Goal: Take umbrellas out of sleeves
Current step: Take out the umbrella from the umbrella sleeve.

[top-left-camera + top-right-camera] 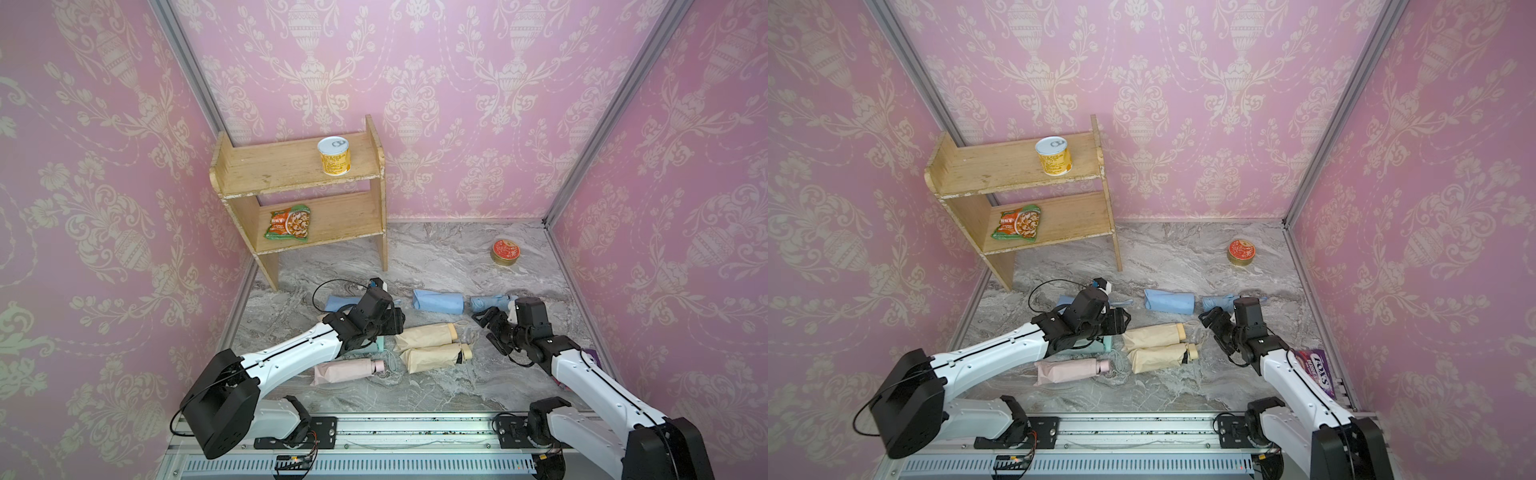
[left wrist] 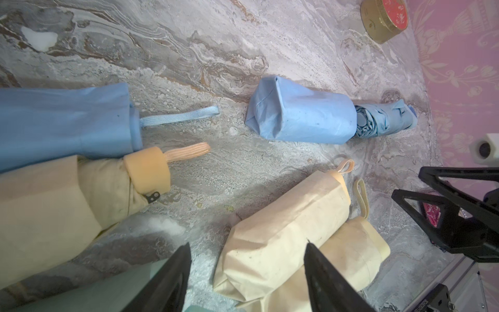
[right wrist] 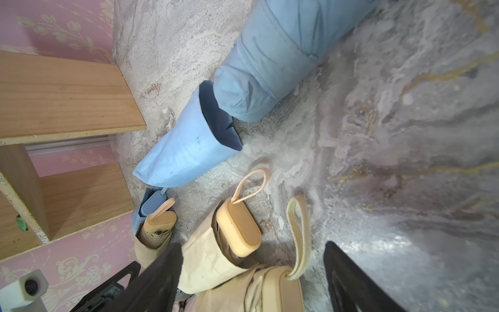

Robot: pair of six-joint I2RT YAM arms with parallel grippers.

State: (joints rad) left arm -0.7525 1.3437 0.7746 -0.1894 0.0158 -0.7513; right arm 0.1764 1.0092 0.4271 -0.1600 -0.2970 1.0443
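Note:
My left gripper (image 2: 248, 247) stands open just above the closed end of a beige sleeve (image 2: 283, 229) with an umbrella in it; a second sleeved beige umbrella (image 1: 432, 357) lies against it. My right gripper (image 3: 253, 247) hangs open over their handles (image 3: 239, 227), holding nothing. A light blue umbrella (image 1: 492, 302) lies bare beside its empty blue sleeve (image 1: 438, 302). Another blue sleeve (image 1: 338, 303), its umbrella inside, lies by the left arm. A pink sleeved umbrella (image 1: 345, 371) lies nearer the front. A third beige umbrella (image 2: 54, 202) in its sleeve shows in the left wrist view.
A wooden shelf (image 1: 299, 166) stands at the back left with a yellow can (image 1: 334, 156) on top and a snack packet (image 1: 289, 224) below. A red tin (image 1: 505, 252) sits at the back right. A purple packet (image 1: 1316, 368) lies by the right wall.

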